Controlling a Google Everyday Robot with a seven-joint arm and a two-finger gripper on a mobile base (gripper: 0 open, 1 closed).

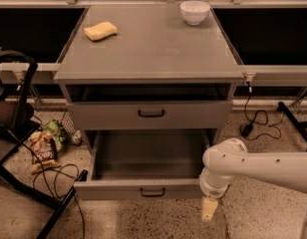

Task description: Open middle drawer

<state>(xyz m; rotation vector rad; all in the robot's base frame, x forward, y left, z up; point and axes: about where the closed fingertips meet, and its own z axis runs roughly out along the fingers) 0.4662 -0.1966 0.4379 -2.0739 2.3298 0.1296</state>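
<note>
The middle drawer (143, 189) is pulled out from the grey cabinet. It has a low flat front with a small black bar handle (152, 192), and its shallow grey inside (151, 153) is bare. My gripper (209, 209) hangs pointing down from the white arm (253, 166). It is at the right end of the drawer front, near the floor and apart from the handle. The taller-fronted drawer (151, 114) above is closed.
A yellow sponge (100, 31) and a white bowl (195, 12) sit on the cabinet top (153, 49). Snack bags (44, 146) and cables lie on the floor at left beside a black stand (14, 103). A cable (255, 121) lies at right.
</note>
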